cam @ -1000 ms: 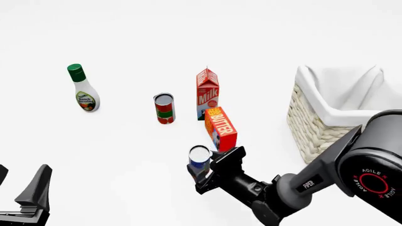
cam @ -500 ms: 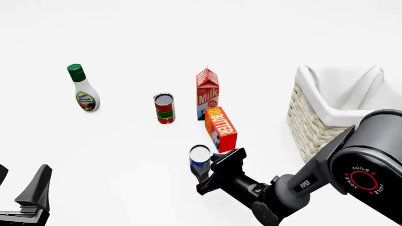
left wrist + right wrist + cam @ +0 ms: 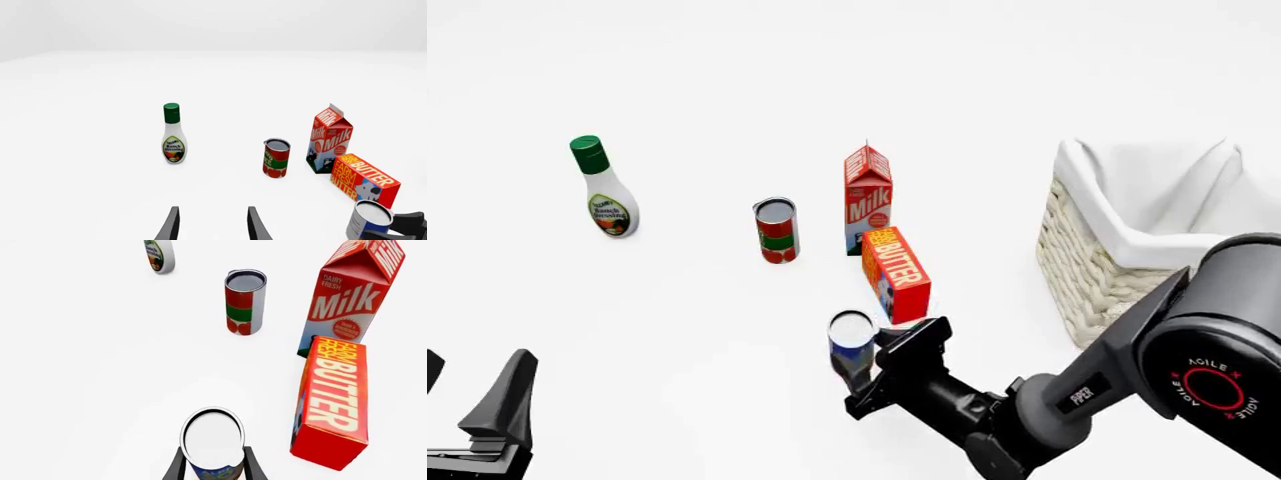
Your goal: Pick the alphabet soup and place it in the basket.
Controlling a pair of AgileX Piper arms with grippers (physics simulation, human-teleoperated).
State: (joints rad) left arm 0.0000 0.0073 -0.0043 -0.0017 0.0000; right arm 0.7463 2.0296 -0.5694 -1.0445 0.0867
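Nearest me, my right end effector [image 3: 861,375] is clenched on the alphabet soup [image 3: 851,340], upright beside the butter box [image 3: 897,272]; my left end effector [image 3: 212,225] hangs released. Farther right sits the basket [image 3: 1094,270].

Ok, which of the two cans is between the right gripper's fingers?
The alphabet soup, blue-labelled, sits in the right gripper; the red-and-green can stands apart.

Just right of the right gripper [image 3: 857,368] passage is blocked by the butter box [image 3: 897,272], with the milk carton [image 3: 869,197] beyond; open table [image 3: 681,320] is seen leftward.
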